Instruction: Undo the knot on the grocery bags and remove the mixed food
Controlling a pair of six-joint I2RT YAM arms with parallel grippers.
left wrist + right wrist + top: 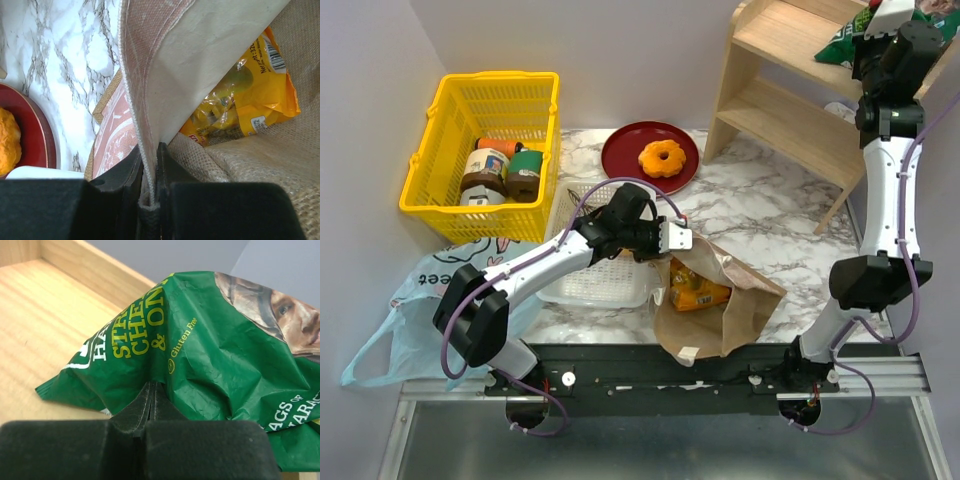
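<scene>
The brown burlap bag (pixel 725 300) lies open at the table's front. My left gripper (pixel 676 238) is shut on its upper rim, holding the mouth up. The yellow-orange snack packet (pixel 698 290) lies inside the bag, and also shows in the left wrist view (pixel 245 95). The orange-glazed doughnut (pixel 662 157) sits on a red plate (pixel 625 150). My right gripper (pixel 876 22) is high over the wooden shelf (pixel 790 95), shut on a fold of the green crisp bag (pixel 210 355), which rests on the top board (pixel 45 315). The light-blue plastic bag (pixel 405 320) lies flat at the front left.
A yellow basket (pixel 430 160) at the back left holds labelled jars (pixel 485 170). A pale mesh tray (pixel 590 285) sits under my left arm, beside the burlap bag. The shelf's slanted leg (pixel 840 190) stands on the marble table at the right.
</scene>
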